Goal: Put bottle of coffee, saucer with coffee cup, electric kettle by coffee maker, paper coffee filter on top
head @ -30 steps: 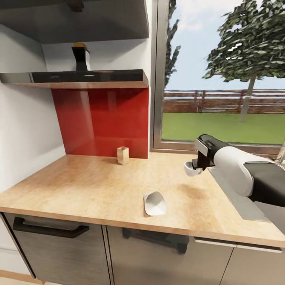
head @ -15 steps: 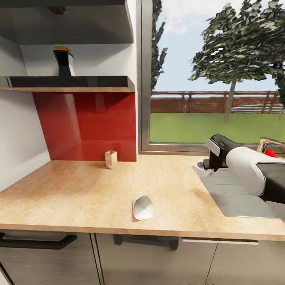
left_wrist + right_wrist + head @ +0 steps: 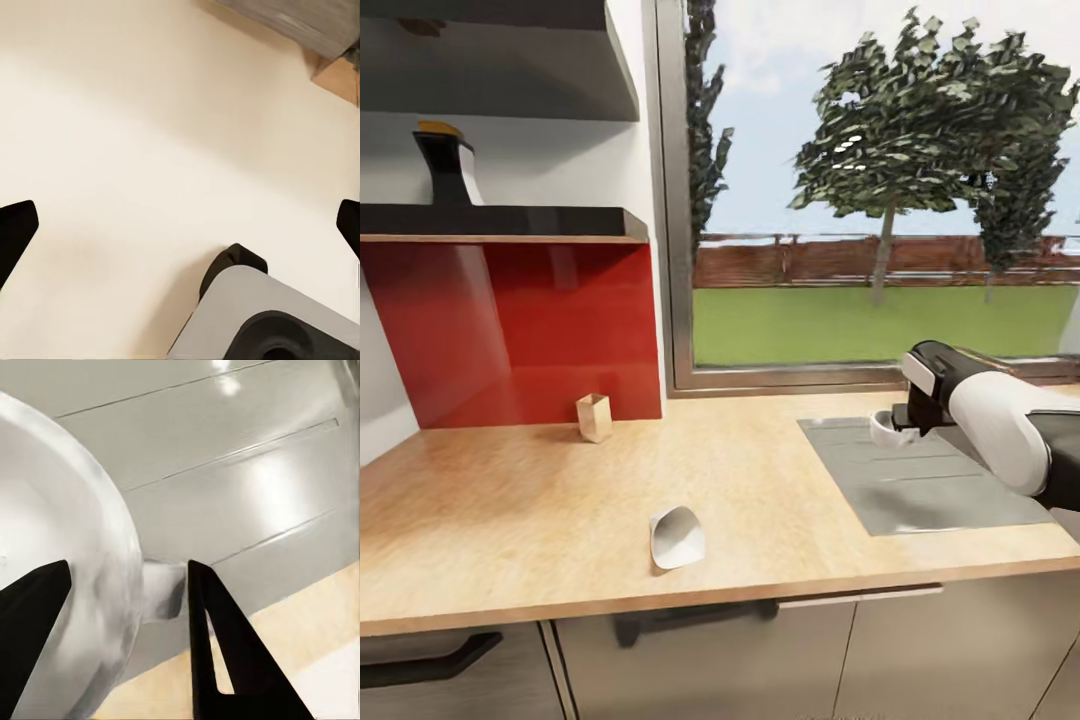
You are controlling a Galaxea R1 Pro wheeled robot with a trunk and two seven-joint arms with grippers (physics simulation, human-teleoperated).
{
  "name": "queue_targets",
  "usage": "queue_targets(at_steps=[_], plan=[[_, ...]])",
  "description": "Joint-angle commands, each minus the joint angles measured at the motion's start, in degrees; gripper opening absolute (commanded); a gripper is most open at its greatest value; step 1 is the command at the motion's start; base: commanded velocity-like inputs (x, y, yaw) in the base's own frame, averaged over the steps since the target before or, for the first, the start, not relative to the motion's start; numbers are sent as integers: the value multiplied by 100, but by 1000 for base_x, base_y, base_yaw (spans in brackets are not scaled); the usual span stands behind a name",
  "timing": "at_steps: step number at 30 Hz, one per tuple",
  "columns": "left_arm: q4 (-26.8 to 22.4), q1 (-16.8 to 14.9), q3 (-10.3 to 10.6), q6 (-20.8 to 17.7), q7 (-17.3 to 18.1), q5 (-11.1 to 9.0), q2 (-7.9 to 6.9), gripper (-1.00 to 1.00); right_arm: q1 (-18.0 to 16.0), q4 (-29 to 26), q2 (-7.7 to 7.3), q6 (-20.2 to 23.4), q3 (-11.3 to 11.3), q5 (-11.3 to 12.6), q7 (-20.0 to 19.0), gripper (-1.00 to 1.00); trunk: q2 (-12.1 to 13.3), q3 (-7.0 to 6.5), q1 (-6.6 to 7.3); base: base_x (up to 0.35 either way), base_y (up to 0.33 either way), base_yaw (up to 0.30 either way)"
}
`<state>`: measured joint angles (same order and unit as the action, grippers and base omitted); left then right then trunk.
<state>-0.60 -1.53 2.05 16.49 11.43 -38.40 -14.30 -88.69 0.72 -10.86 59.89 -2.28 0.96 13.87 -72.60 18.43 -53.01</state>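
Observation:
My right gripper (image 3: 898, 427) is shut on a white coffee cup (image 3: 882, 430), held just above a grey panel (image 3: 920, 490) set into the wooden countertop (image 3: 510, 520). In the right wrist view the cup (image 3: 67, 555) bulges between my black fingers (image 3: 225, 660), its handle toward the right one. A white paper coffee filter (image 3: 677, 537) lies on its side near the counter's front edge. A black bottle with a yellow cap (image 3: 446, 165) stands on the dark shelf (image 3: 540, 222) at the left. My left gripper (image 3: 180, 229) is open over pale floor, nothing between its fingers.
A small wooden box (image 3: 594, 417) stands by the red backsplash (image 3: 520, 330). A large window (image 3: 880, 200) runs behind the counter. Drawer handles (image 3: 690, 620) show below the counter front. Part of the robot's grey base (image 3: 262, 315) shows in the left wrist view.
The whole view has swung to the right, so the shelf and backsplash slid left. My right gripper has carried the cup from beside the grey panel's left edge to over the panel.

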Motion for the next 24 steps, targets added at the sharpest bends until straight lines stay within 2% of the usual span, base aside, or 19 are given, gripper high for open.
queue_targets(at_steps=[1, 3, 4, 8, 9, 12, 20, 24], plan=[[10, -5, 23, 31, 35, -49, 0, 100, -8, 7, -7, 11, -16, -36, -10, -100, -5, 3, 0, 0, 0, -287], [8, -5, 44, 83, 35, -41, 5, 100, -8, 7, -16, 11, -12, -188, -18, -100, -5, -5, 0, 0, 0, -286], [8, -5, 139, 145, 35, -43, 19, 100, -8, 7, -46, 11, -10, -301, -25, -100, -5, -9, 0, -93, -7, -286], [7, -5, 186, 145, 35, -44, 23, 100, -8, 7, -108, 11, -9, -348, -26, -100, -5, -26, 0, -217, -64, -282], [7, -5, 289, 144, 35, -45, 30, 100, -8, 7, -150, 11, -9, -362, -25, -100, -5, -31, 0, -303, -118, -272], [7, -5, 395, 144, 34, -40, 33, 100, -8, 7, -225, 11, -3, -374, -32, -100, -5, -44, 0, -308, -123, -269], [7, -5, 421, 144, 35, -36, 35, 100, -8, 7, -338, 11, -1, -369, -34, -100, -5, -79, 0, -312, -122, -267], [7, -5, 421, 150, 35, -36, 36, 100, -8, 10, -516, 11, 3, -359, -32, -100, -5, -96, 0, -285, -61, -267]])
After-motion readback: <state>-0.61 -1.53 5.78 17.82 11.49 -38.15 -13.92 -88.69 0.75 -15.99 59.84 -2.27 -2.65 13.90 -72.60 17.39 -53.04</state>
